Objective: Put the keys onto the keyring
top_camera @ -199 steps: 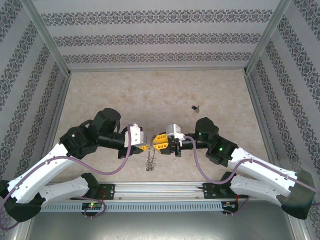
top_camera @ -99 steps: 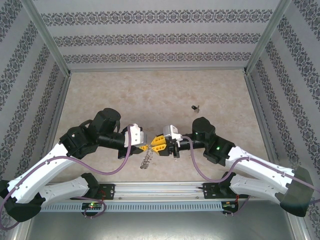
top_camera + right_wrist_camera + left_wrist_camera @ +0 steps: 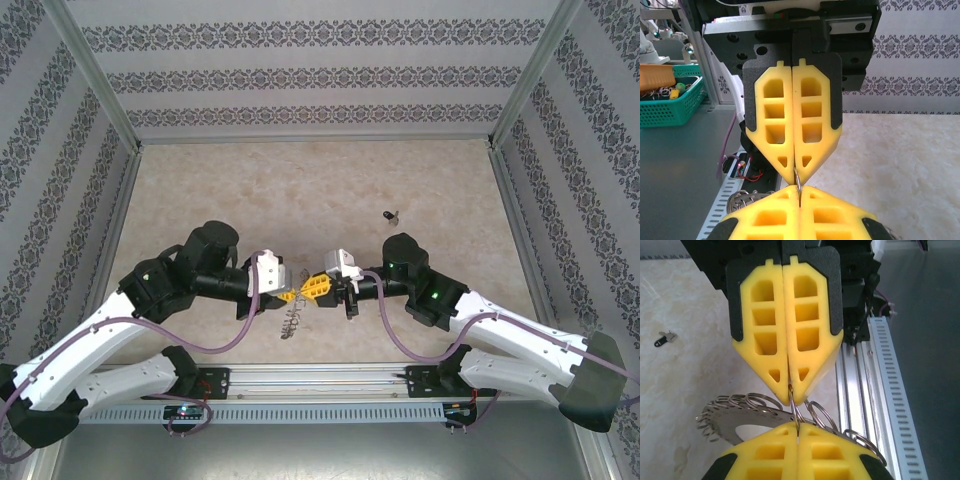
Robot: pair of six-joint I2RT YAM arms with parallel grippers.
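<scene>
Yellow jaws meet tip to tip — left gripper (image 3: 798, 427) and right gripper (image 3: 790, 389) both clench the keyring (image 3: 751, 417).

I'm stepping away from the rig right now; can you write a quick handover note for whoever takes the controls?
Grippers: left gripper and right gripper both shut, tip to tip, pinching one wire loop of the keyring, which hangs between them near the front edge.
The key lies loose on the table, farther back, right of centre.
Done: ring held.
Left: fetch the key and thread it on.
</scene>
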